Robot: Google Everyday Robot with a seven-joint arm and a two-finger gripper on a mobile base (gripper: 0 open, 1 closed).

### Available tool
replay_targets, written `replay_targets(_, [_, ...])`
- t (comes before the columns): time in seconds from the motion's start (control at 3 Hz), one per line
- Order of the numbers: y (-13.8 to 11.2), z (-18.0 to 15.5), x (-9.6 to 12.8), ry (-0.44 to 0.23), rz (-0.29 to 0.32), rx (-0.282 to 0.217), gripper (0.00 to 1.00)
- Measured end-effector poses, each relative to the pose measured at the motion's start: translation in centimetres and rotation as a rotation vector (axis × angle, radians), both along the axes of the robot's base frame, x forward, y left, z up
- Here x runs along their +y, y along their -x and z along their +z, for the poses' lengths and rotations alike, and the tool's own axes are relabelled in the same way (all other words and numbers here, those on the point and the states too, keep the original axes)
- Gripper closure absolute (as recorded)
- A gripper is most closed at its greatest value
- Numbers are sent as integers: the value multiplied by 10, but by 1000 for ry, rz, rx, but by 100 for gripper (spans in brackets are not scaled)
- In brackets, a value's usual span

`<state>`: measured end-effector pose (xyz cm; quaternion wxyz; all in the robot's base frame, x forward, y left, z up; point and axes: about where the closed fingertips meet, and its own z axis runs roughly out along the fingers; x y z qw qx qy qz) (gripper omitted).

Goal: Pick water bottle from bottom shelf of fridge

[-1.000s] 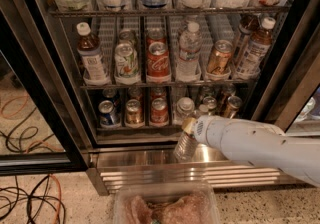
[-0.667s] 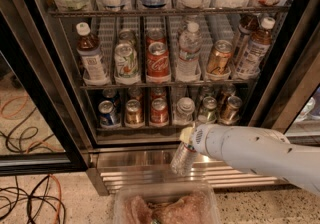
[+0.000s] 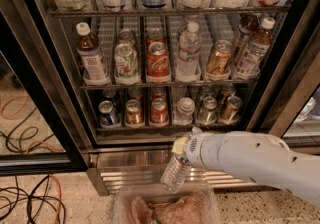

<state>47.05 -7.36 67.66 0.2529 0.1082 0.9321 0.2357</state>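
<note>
My gripper (image 3: 183, 147) is in front of the fridge (image 3: 45, 93), below the bottom shelf (image 3: 165, 127). It is shut on the neck end of the water bottle (image 3: 175, 172), a small clear ribbed bottle. The bottle hangs tilted, base down and to the left, in front of the ribbed steel base panel (image 3: 125, 168). It is clear of the shelf. Another white-capped clear bottle (image 3: 184, 111) stands on the bottom shelf among several cans. My white forearm (image 3: 250, 160) comes in from the right.
A clear tray (image 3: 165, 207) with pinkish contents sits just below the held bottle. The black door frame (image 3: 50, 113) stands at the left. Cables (image 3: 25, 198) lie on the floor at the left. The middle shelf holds cans and bottles, among them a taller clear bottle (image 3: 189, 50).
My gripper has moved farther out from the fridge with the water bottle, at about the same height.
</note>
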Motion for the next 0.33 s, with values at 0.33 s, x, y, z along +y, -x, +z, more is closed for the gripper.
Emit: replay_targets(0.33, [14,4,10,-38,-14,40,100])
